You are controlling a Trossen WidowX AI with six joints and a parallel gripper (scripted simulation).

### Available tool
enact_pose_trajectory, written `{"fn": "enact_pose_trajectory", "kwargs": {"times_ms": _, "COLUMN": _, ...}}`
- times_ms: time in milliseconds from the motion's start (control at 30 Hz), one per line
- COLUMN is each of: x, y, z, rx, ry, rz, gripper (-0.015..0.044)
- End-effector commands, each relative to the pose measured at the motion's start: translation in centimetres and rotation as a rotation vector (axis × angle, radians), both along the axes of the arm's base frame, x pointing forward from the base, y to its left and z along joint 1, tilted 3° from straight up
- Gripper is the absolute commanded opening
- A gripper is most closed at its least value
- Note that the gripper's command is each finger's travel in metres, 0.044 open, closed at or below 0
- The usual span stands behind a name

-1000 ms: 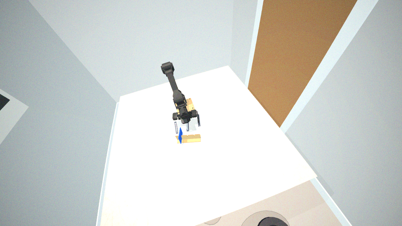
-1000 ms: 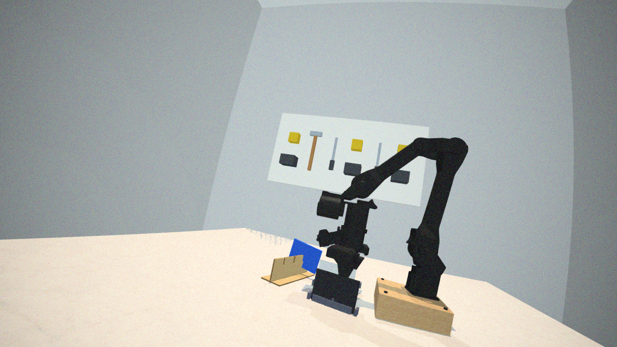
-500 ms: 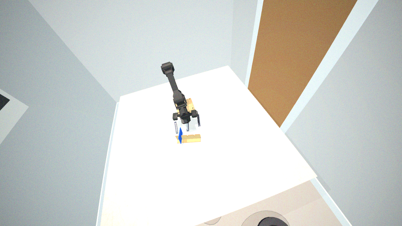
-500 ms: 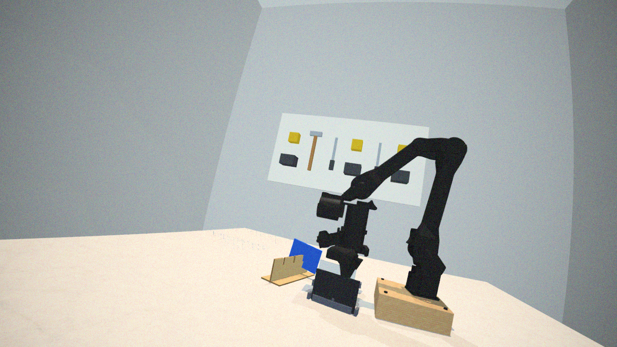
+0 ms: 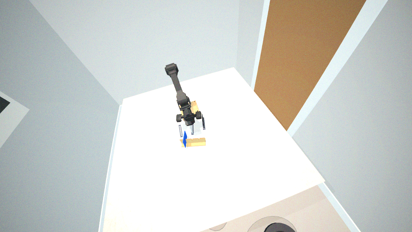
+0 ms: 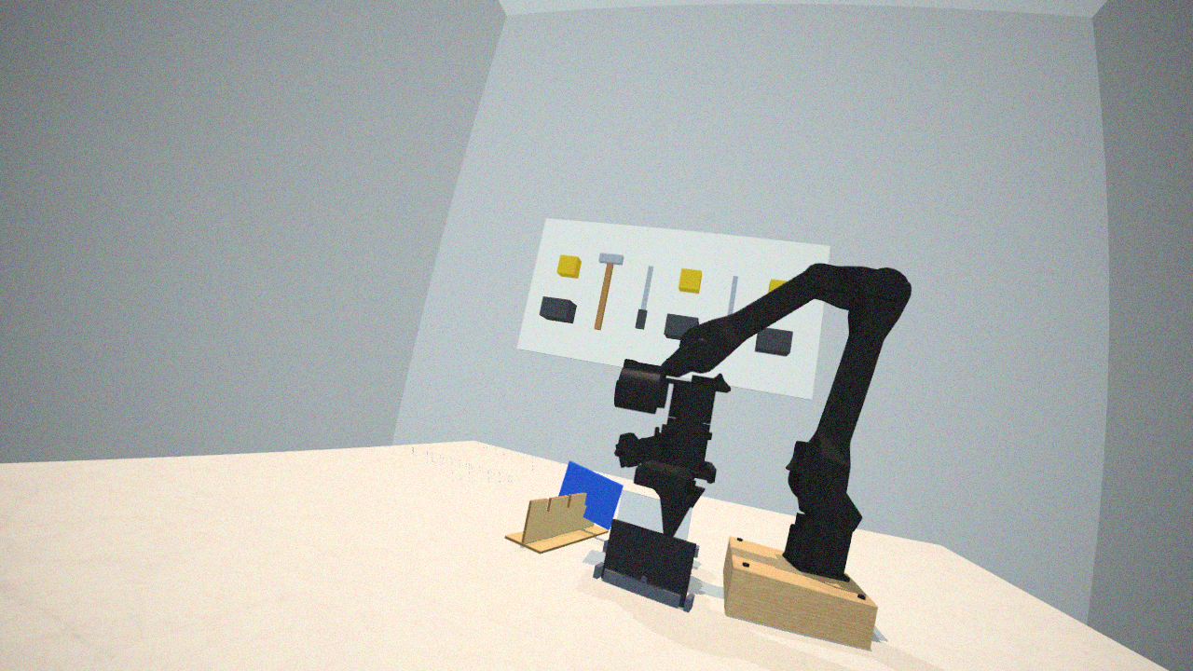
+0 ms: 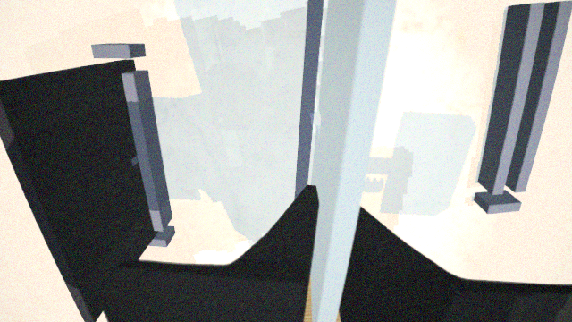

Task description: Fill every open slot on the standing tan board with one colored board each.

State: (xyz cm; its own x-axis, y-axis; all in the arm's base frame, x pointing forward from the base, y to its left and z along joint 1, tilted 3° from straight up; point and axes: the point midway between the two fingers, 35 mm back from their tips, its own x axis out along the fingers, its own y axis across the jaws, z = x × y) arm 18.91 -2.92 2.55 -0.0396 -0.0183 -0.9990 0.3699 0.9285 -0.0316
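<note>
Jaws of the gripper are clamped on the pale board, which stands upright at the middle holder. From above, the table runs well past the tan board toward 6 o'clock, its far edge well apart; the wooden base block lies toward 12 o'clock.

Room beside the grip is bounded in the wrist view by the black board at 9 o'clock and the unfilled holder toward 2 o'clock, both apart from the fingers.

In the wrist view the pale board's top edge runs from 12 to 6 o'clock, leaning slightly toward 1 and 7; its notch is hidden. From above, the tan board lies at 5 o'clock from the gripper, long axis roughly 3 to 9, two slots open along its top. Crossing it near its 9 o'clock end, the blue board stands upright, roughly 12 to 6.
</note>
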Motion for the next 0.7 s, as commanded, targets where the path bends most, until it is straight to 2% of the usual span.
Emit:
{"fn": "enact_pose_trajectory", "kwargs": {"times_ms": 0, "x": 0.1, "y": 0.0, "z": 0.8, "rx": 0.001, "ry": -0.008, "rz": 0.002, "gripper": 0.0000}}
{"fn": "enact_pose_trajectory", "kwargs": {"times_ms": 667, "x": 0.3, "y": 0.1, "z": 5.1, "rx": 0.001, "ry": -0.008, "rz": 0.002, "gripper": 0.0000}}
